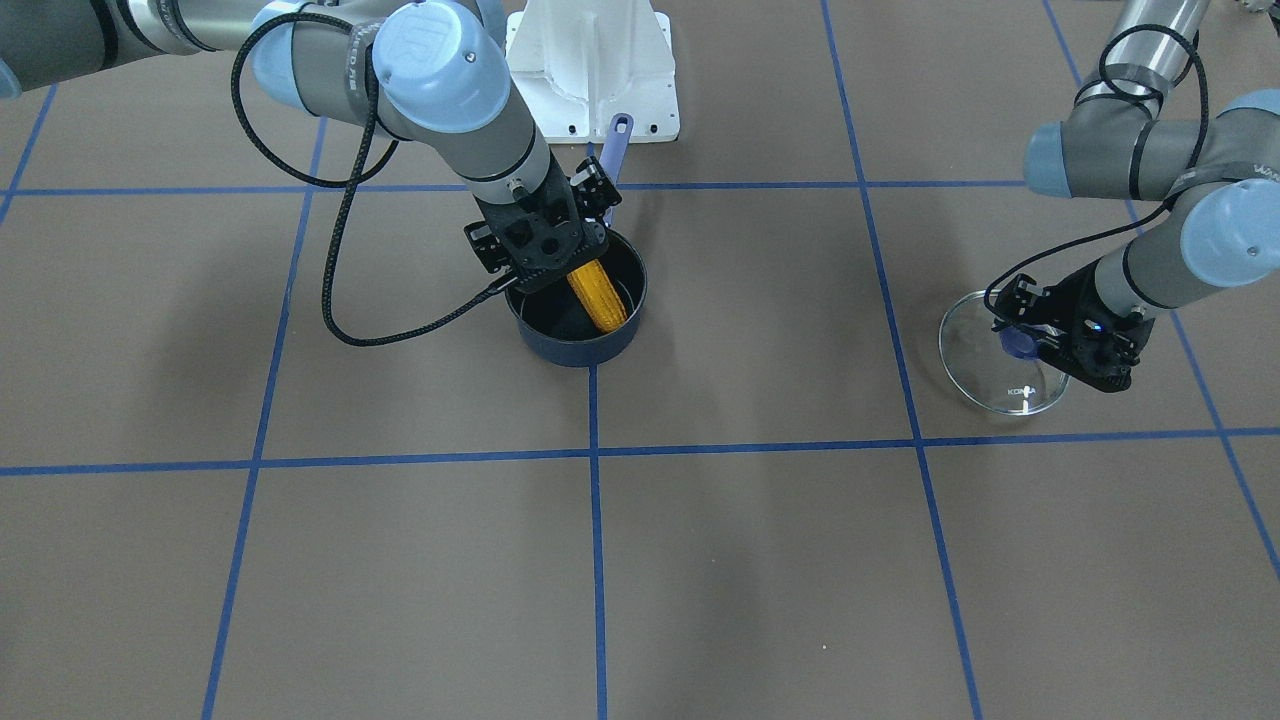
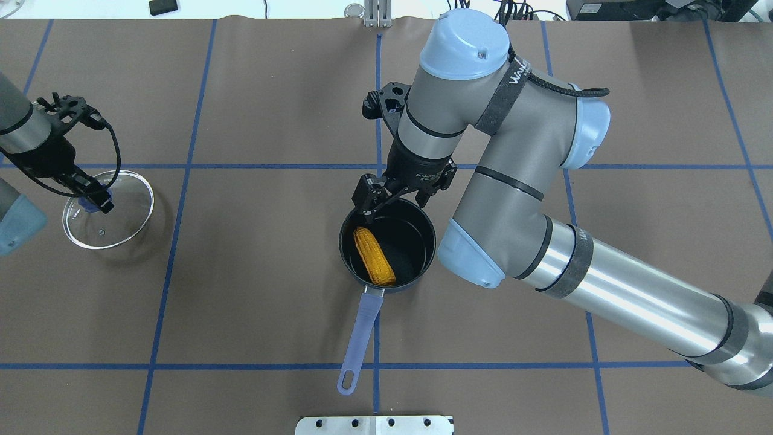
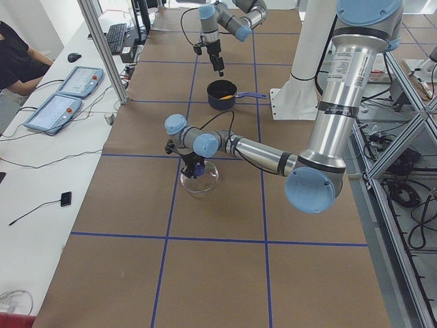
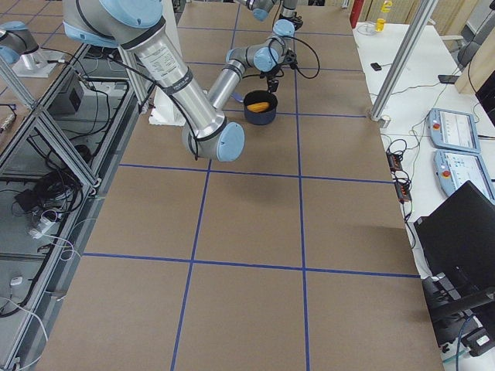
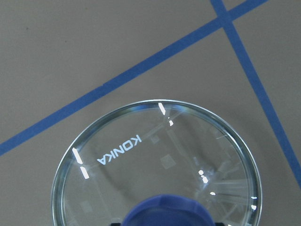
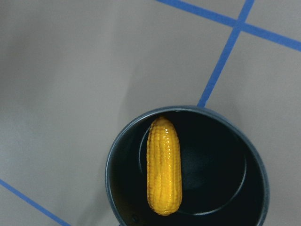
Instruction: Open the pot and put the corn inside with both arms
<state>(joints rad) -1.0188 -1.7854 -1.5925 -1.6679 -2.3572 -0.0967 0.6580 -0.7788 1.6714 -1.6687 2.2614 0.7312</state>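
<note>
The dark navy pot (image 2: 423, 229) stands open at the table's middle, its lavender handle (image 2: 361, 326) pointing toward the robot. The orange-yellow corn (image 2: 374, 257) lies inside it, leaning on the wall; it also shows in the right wrist view (image 6: 163, 172) and the front view (image 1: 600, 295). My right gripper (image 2: 392, 202) hangs over the pot's far rim, open and empty, apart from the corn. My left gripper (image 2: 93, 202) is shut on the blue knob of the glass KONKA lid (image 2: 124, 211), which rests on the table far to the left (image 1: 980, 370), (image 5: 155, 155).
The white arm mount base (image 1: 592, 70) stands just beyond the handle's end. Blue tape lines cross the brown table. In the exterior left view an operator (image 3: 17, 58) sits at a side desk with two tablets (image 3: 61, 96).
</note>
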